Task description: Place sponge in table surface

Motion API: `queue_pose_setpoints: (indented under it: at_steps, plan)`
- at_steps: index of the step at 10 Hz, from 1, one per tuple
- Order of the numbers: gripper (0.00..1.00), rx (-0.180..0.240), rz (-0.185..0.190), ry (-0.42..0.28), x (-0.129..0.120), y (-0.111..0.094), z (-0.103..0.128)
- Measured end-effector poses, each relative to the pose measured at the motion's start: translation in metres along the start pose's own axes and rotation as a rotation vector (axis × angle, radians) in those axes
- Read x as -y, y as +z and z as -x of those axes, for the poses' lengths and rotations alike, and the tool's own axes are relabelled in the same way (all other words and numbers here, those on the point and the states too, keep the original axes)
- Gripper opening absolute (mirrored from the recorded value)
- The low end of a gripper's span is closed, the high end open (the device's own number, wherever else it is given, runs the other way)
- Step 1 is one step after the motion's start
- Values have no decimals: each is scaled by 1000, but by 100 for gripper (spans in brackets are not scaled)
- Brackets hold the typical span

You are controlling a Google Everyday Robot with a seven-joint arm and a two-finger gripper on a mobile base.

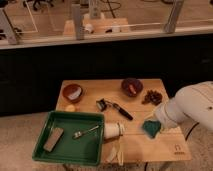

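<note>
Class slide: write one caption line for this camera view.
Robot gripper at the teal sponge, with the table surface below, near a green tray.

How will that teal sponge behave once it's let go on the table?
The sponge looks soft and blocky, so it will probably settle flat without rolling. It seems light, so the gripper could drag it when retreating. The table surface below looks bare and level, so sliding seems unlikely.

Claw (156,121) at sponge (151,128), table surface (150,147) below.

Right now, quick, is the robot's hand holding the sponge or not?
Hand: down at the sponge; whether it grips it or the sponge just rests on the table cannot be told.
</note>
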Motion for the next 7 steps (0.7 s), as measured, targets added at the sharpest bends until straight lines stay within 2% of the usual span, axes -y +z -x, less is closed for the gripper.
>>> queue_pose_setpoints:
  at_steps: [2,3,5,7]
  plan:
    - [6,-12,13,4,3,10,0]
    - [6,-13,25,3,2,24,0]
    - [6,-5,49,9,-7,64,-1]
    - [6,8,82,16,-18,117,-4]
